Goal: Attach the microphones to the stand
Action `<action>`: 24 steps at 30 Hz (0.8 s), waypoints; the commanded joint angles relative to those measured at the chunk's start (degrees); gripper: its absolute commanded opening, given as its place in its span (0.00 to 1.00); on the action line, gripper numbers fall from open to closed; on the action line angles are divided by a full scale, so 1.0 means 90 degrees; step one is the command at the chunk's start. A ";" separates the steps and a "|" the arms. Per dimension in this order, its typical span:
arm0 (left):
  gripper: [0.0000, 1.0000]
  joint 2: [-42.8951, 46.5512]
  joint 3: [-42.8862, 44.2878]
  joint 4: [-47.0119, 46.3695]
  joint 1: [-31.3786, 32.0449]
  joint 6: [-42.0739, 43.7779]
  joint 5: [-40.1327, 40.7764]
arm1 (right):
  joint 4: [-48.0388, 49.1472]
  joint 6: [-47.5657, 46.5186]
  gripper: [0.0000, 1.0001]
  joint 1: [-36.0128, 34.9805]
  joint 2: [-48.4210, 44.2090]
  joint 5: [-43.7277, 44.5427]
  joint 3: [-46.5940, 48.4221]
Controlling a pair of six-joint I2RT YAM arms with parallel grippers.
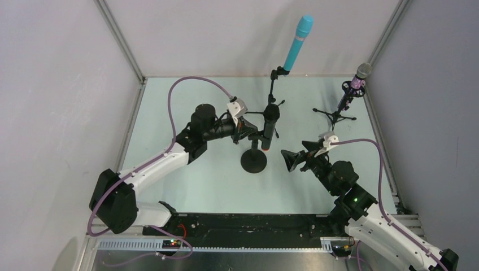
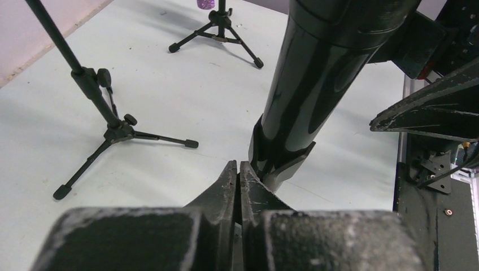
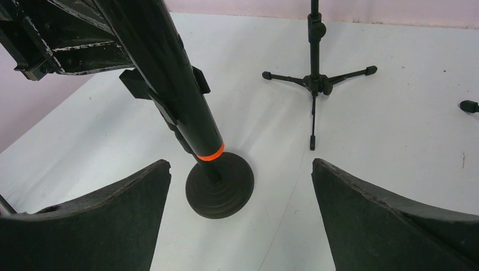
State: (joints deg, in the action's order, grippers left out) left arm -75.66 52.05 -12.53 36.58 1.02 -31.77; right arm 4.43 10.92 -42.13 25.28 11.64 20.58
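Top external: black microphone (image 1: 270,124) sitting in round-base stand (image 1: 253,161), frame centre. Left gripper (image 1: 252,135) pressing fully closed, empty, at its lower end, likely steadying it. Right gripper (image 1: 290,160) hovering wide open, holding nothing.

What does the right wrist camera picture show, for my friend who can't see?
A black microphone with an orange ring leans over a round black stand base, ahead of the right hand, whose two fingers are spread wide open. Behind, a thin tripod stand sits on the white table.
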 commanded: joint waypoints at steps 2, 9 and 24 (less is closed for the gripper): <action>0.15 0.0204 0.0160 0.0441 0.0020 -0.0040 0.0390 | 0.0054 0.0055 1.00 0.0039 -0.0036 0.0103 0.0009; 0.49 0.0710 0.0419 -0.0034 0.0012 -0.0452 0.0695 | 0.0039 0.0087 1.00 0.0036 -0.0047 0.0051 0.0009; 1.00 0.2267 -0.0651 -0.1293 -0.0252 -0.1610 0.1477 | -0.0137 0.0182 1.00 0.0042 -0.0212 0.0019 0.0008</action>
State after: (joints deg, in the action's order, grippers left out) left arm -58.46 49.30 -19.11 35.40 -8.84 -22.90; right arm 3.14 11.57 -41.98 24.14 11.60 20.58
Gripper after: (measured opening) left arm 0.991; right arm 0.996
